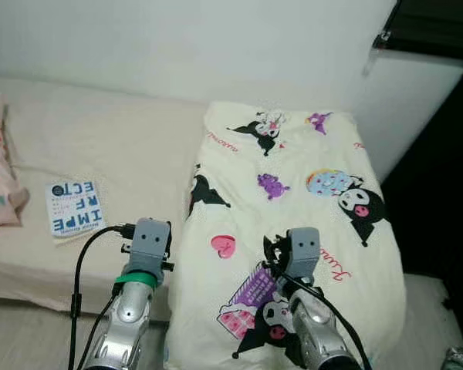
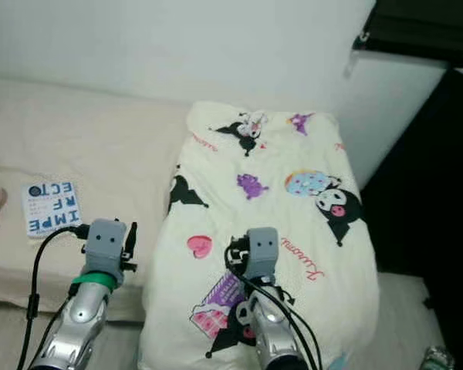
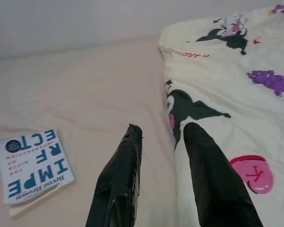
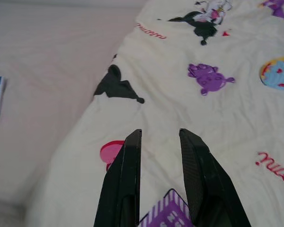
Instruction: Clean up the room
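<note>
A book (image 1: 75,206) lies on the bed (image 1: 123,146), left of the folded quilt (image 1: 293,208).

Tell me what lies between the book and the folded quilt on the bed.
Only bare beige sheet. In the left eye view the book lies on the mattress left of the quilt, and nothing rests on the bed between them; the left wrist view agrees.

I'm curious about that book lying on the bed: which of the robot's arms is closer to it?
The left. Its end effector hovers open just beside the book, over the bare mattress. The right end effector is farther off, over the cartoon-print duvet.
</note>
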Motion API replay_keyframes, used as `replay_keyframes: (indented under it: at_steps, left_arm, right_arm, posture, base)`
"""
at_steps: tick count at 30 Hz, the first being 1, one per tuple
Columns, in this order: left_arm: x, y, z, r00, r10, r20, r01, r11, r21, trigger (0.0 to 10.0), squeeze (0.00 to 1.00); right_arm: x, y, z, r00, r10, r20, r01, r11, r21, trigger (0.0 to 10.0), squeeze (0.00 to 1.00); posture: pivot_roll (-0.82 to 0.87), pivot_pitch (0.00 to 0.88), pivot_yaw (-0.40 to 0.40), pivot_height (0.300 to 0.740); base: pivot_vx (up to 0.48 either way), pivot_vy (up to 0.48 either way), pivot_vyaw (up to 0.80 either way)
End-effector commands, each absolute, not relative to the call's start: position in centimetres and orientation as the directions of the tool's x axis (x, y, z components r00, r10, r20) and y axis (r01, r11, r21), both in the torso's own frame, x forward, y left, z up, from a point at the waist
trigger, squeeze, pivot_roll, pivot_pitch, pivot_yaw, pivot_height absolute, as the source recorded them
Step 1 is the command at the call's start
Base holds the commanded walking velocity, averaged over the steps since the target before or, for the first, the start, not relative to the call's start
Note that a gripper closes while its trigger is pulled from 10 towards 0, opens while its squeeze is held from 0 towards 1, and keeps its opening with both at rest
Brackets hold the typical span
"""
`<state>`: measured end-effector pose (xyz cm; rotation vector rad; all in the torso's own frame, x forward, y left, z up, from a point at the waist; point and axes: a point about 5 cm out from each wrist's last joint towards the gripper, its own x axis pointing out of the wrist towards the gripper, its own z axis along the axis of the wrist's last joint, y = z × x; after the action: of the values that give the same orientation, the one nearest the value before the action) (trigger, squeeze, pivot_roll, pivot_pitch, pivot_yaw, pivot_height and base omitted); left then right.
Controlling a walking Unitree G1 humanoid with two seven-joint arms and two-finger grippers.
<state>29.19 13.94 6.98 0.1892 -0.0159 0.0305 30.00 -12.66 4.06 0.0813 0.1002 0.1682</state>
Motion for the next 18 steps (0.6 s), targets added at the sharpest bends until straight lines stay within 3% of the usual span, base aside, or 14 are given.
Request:
replay_keyframes:
  at_steps: [1,14,18]
  left_arm:
    - [28.80,14.10,6.26,0.999,0.036,-0.015,-0.032,0.982,0.185,10.0,0.00]
    - [28.93,14.26,6.28,0.999,0.051,-0.019,-0.047,0.983,0.176,10.0,0.00]
    - [28.97,14.26,6.27,0.998,0.051,-0.024,-0.047,0.986,0.160,10.0,0.00]
  right_arm:
    - [29.52,-12.58,3.18,0.978,0.159,-0.132,-0.145,0.983,0.110,10.0,0.00]
    - [29.70,-12.57,2.74,0.971,0.158,-0.182,-0.140,0.985,0.105,10.0,0.00]
    - [29.74,-12.69,2.51,0.966,0.158,-0.205,-0.139,0.985,0.101,10.0,0.00]
  posture:
    - [0.02,0.000,-0.012,0.740]
    - [0.02,0.000,-0.019,0.740]
    - [0.02,0.000,-0.019,0.740]
  base:
    - [0.000,0.000,0.00]
    - [0.000,0.000,0.00]
    - [0.000,0.000,-0.80]
